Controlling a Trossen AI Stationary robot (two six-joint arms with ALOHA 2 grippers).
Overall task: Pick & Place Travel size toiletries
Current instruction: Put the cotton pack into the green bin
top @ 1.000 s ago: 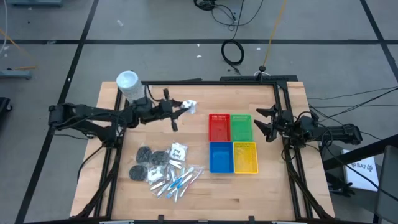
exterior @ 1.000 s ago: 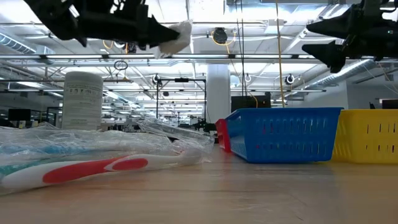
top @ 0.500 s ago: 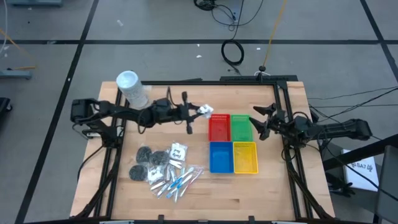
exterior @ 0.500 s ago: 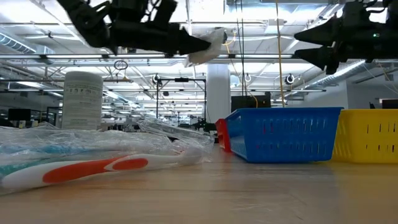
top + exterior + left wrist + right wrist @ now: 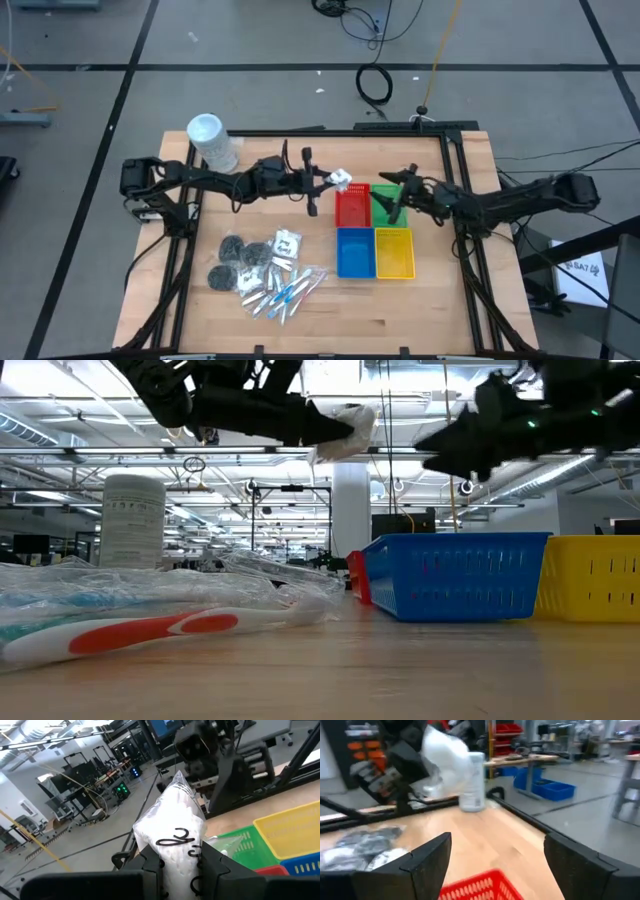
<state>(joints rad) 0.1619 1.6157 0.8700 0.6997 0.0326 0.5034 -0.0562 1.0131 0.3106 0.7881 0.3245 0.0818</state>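
**White packet held above the red tray's edge**

The left gripper [image 5: 335, 181] is clamped on a white square packet [image 5: 341, 179], holding it in the air just beside the red square tray [image 5: 352, 205]. The right gripper [image 5: 398, 190] hangs over the green square tray [image 5: 388, 208], fingers spread wide and empty. The remaining toiletries [image 5: 262, 268] lie piled on the wooden table [image 5: 450, 290].

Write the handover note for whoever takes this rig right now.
Left gripper: shut on a white square packet, held in the air at the red square tray's far edge.
Right gripper: open, empty, above the green square tray.
Trays: nothing visible in them from above.
Left: drop this packet; the remaining white packets, dark grey round bundles and clear-wrapped blue-and-white sticks lie piled on the wooden table, left of the trays.
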